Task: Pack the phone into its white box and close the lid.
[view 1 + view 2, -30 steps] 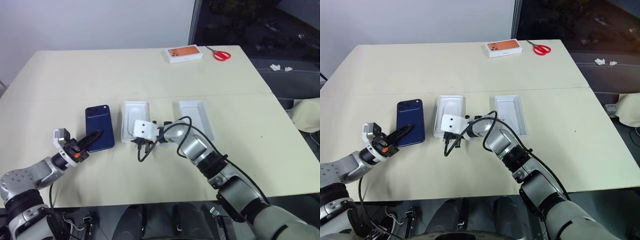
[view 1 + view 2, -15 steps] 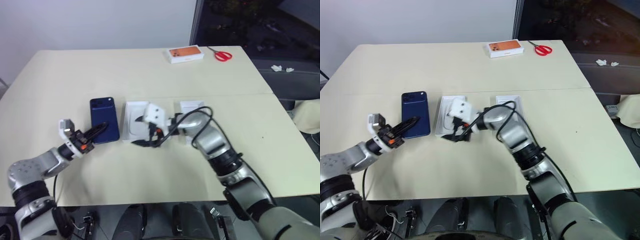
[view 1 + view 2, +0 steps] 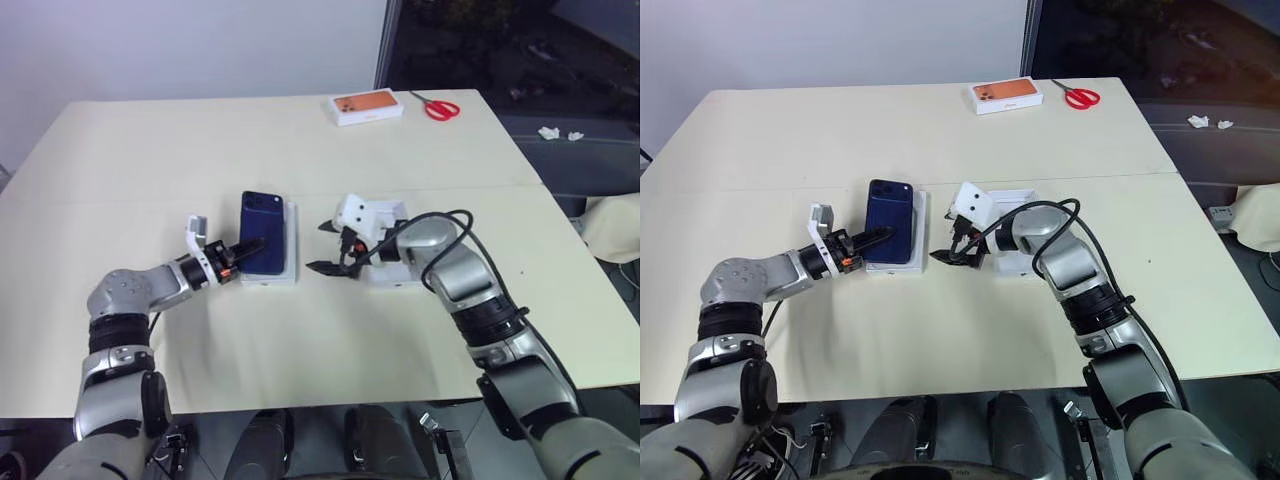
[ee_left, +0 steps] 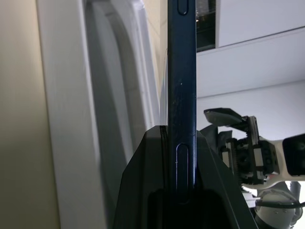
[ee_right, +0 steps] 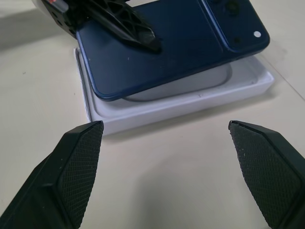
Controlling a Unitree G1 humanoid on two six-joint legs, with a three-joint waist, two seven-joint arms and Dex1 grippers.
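Two claws — left claw (image 3: pixel 250 246) pinching phone (image 3: pixel 264 232) edge over white box (image 3: pixel 290 266), right claw (image 3: pixel 326 248) spread, empty

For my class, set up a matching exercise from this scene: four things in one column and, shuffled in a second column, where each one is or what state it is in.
Things:
1. phone
2. right gripper
3. scissors
4. orange-printed box

Places or states:
A. open, holding nothing
B. at the table's far edge, red-handled
C. pinched by the left gripper over the white box
D. at the table's far edge, left of the scissors

Pairs: 1-C, 2-A, 3-B, 4-D
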